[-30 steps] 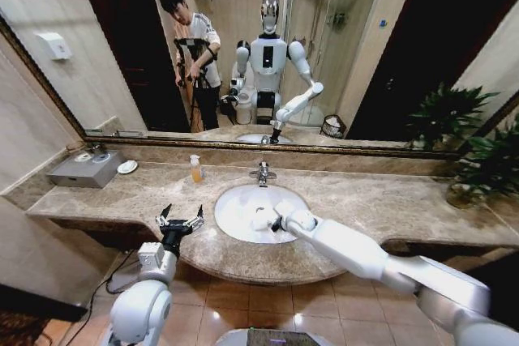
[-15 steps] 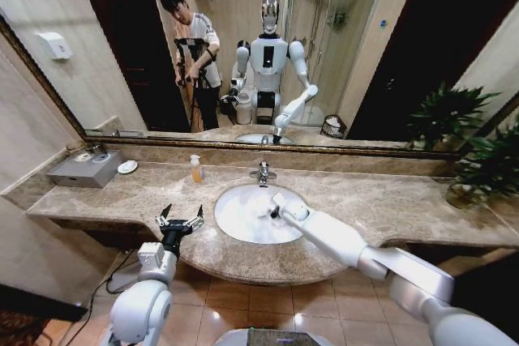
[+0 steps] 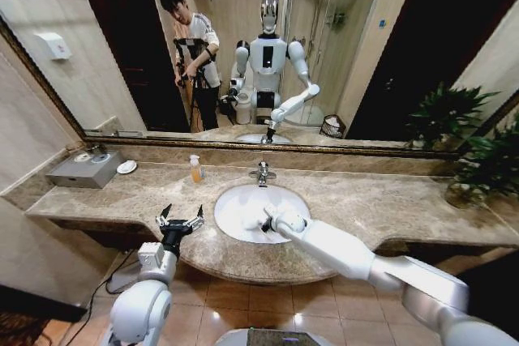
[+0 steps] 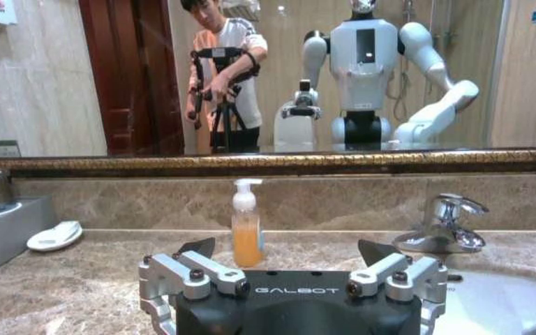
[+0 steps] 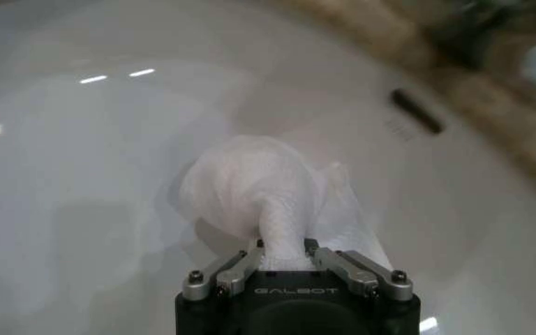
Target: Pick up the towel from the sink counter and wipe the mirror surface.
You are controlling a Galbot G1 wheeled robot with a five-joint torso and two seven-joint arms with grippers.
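My right gripper (image 3: 267, 219) reaches into the white basin (image 3: 235, 210) of the sink counter (image 3: 365, 200). In the right wrist view it (image 5: 282, 248) is shut on the towel (image 5: 257, 194), a bunched white cloth pinched at one end between the fingers, its bulk just over the basin's floor. I cannot tell whether the cloth touches the basin. My left gripper (image 3: 180, 215) (image 4: 287, 248) hangs open and empty over the counter's front edge, left of the basin. The mirror (image 3: 122, 54) spans the wall behind the counter.
A chrome faucet (image 3: 261, 173) stands behind the basin. An orange soap bottle (image 3: 195, 168), a white dish (image 3: 127, 167) and a grey box (image 3: 85, 169) sit at the back left. A potted plant (image 3: 486, 168) fills the right end.
The right gripper had gone toward the faucet half a second ago and has come back to the basin's middle. The left arm has not moved.
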